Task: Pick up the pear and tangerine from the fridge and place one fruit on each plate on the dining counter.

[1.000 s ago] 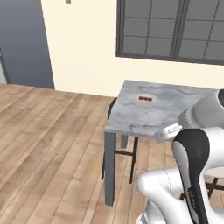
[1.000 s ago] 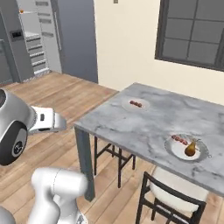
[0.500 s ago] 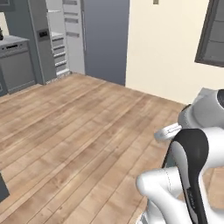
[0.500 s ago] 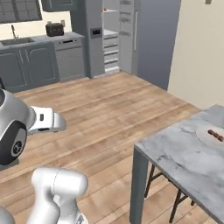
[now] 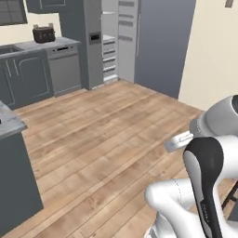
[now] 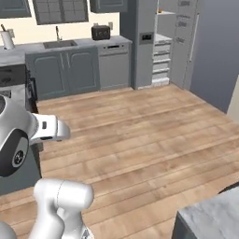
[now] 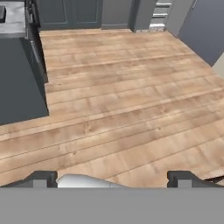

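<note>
Nearest, in the hand view: claw [image 7: 112,178] with its two dark tips set wide apart at the bottom edge, nothing between them, only bare wooden floor [image 7: 131,109] beneath. Empty, then, and carried low and level.

Ahead across that floor, well apart from the claw: the fridge [image 6: 175,42], tall and grey, its door swung open and white inner shelves showing. In the left base view, the same fridge [image 5: 122,39] stands at top centre, beyond a long run of planks. Straight ahead of the claw and slightly right in the hand view [image 7: 164,11]. Fruit on the shelves too small and far to make out; presumably the remaining one waits there. Long axis of the open compartment upright, shelves horizontal, so probably a level forward reach once close.

Off to one side: grey cabinets [image 6: 70,72] under a marble worktop with a sink, a dark toaster-like box [image 6: 101,32] at the back. A corner of the dining surface [image 6: 214,217] at the lower right of the right base view, close to the base.

Against half a second earlier: whole scene swung, a matter of the base turning, not of things moving. Fridge formerly off toward the left edge of the left base view, now near centre and larger. Dining surface, earlier broad with a plate on it, now only a corner. Claw spread as before.
</note>
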You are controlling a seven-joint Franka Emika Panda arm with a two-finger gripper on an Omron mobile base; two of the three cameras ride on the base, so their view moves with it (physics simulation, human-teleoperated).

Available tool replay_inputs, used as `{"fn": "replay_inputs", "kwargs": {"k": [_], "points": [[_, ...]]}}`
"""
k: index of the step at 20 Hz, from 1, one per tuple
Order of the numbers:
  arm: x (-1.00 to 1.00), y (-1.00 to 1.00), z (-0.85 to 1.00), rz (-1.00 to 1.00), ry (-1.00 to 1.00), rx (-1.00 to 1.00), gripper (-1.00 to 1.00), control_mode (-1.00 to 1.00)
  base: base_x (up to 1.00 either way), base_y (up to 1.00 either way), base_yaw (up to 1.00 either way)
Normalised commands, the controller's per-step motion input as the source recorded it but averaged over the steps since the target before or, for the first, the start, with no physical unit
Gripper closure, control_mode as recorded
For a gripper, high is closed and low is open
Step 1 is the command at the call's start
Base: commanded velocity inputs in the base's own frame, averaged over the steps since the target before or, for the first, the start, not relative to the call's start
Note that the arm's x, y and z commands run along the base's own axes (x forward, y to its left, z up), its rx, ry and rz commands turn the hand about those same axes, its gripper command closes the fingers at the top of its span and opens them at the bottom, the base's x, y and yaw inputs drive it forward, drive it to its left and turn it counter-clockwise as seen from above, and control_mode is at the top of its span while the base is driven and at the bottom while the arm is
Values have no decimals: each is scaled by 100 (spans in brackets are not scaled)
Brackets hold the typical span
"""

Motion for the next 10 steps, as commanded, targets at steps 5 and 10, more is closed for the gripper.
{"fn": "replay_inputs", "kwargs": {"k": [5,10], "points": [[0,0,0,0,0,0,-100,100,100,0,23],[0,0,0,0,0,0,-100,100,100,-2,19]]}}
